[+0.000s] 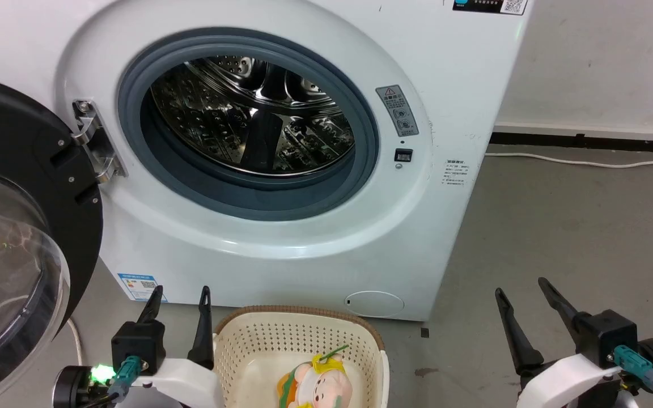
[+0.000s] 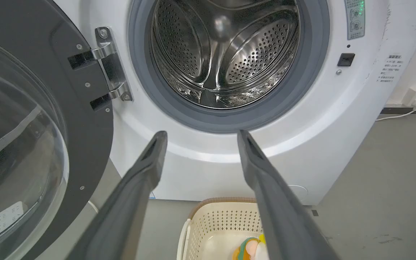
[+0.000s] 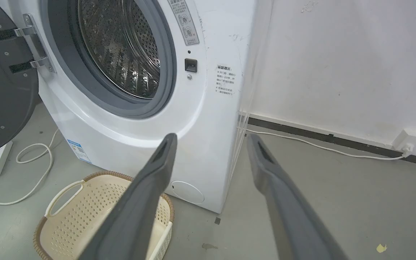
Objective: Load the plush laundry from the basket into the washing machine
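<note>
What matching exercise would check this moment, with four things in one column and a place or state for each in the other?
Things:
1. plush laundry
2. basket
3. door
4. left pincer

Places or states:
a. swung open at the left of the washing machine
b. open, holding nothing, just left of the basket
c. lying inside the basket
d. standing on the floor in front of the washing machine

Pairs: 1-c; 2-d; 3-a; 4-b
</note>
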Controlling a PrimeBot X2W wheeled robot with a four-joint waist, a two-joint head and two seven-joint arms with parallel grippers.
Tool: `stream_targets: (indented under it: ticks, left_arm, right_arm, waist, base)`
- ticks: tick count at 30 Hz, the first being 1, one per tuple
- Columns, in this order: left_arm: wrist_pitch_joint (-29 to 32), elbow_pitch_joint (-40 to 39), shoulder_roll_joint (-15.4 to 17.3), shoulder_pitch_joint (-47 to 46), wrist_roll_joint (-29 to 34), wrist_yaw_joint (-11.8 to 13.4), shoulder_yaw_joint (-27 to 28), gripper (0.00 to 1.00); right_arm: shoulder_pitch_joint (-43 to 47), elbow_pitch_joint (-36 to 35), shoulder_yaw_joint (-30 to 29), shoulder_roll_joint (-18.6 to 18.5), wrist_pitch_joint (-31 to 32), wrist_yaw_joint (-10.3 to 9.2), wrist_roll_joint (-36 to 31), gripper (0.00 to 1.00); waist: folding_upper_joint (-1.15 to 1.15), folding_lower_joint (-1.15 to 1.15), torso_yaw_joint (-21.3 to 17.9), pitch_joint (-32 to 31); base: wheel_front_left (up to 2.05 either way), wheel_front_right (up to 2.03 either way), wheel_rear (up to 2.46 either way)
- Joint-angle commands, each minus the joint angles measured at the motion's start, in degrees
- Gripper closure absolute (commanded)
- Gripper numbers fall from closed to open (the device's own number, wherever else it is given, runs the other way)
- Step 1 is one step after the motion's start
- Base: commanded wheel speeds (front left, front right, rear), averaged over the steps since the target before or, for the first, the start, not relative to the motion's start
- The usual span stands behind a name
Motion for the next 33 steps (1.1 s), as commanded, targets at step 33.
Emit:
stream_targets:
  ticks: [33]
  left_arm:
    - [-2.61, 13.36, 1.11, -10.57, -2.06, -1.47, -4.77, 0.00]
  right_arm:
    - [-4.70, -2.57, -1.07, -0.01, -4.41, -0.02, 5.35, 0.00]
  waist:
    - [0.00, 0.00, -5.61, 13.29]
  base:
    - [0.00, 0.00, 0.00]
